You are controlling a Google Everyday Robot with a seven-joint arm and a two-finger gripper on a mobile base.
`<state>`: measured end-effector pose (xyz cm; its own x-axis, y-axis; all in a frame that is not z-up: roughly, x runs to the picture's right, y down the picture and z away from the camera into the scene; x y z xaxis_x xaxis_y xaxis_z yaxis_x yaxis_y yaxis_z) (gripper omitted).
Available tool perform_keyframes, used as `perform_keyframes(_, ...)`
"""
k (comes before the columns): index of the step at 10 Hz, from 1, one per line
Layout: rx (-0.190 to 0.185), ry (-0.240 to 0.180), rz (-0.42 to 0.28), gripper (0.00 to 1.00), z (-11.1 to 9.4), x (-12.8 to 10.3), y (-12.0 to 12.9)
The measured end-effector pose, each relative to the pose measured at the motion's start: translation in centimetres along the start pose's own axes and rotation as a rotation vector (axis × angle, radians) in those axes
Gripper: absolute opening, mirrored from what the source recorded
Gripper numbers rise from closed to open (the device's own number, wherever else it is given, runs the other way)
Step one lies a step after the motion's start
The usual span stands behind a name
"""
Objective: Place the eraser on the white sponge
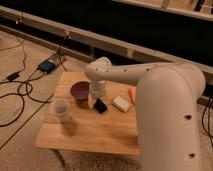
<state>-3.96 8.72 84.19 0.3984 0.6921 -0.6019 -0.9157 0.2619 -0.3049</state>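
We are holding our gripper (95, 99) spread open, grasping nothing, just beside the small flat black eraser (100, 106), which is lying mid-way along the light wooden surface (90, 134). We are risking nudging the eraser aside or clipping the touching-close dark purple round bowl (80, 91). The cream rectangular sponge (121, 103) is lying nearby, towards the right edge. The bowl and the white cup (60, 107) are showing nothing inside.

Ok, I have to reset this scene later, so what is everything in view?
Table: one, light wood, centre.
Bowl: one, dark purple, table's back left.
Cup: one, white, in front of the bowl.
Eraser: one, black, right of the bowl.
Sponge: one, off-white, right of the eraser.
Carrot: one, orange, behind the sponge.
Cables: several, black, floor at left.
Small box: one, dark, floor at left.
Arm: one, white, from the right.
Claw: one, open, low between bowl and eraser.
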Motion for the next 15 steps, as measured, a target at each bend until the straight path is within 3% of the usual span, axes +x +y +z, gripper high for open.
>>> perform_keyframes(4,-0.002,0.028,-0.013,0.65,1.7,-3.1,-0.5)
perform_keyframes(8,0.009,0.059,-0.008,0.65,3.8,-4.2,-1.2)
perform_keyframes(15,0.014,0.072,-0.013,0.65,6.7,-5.0,-0.9)
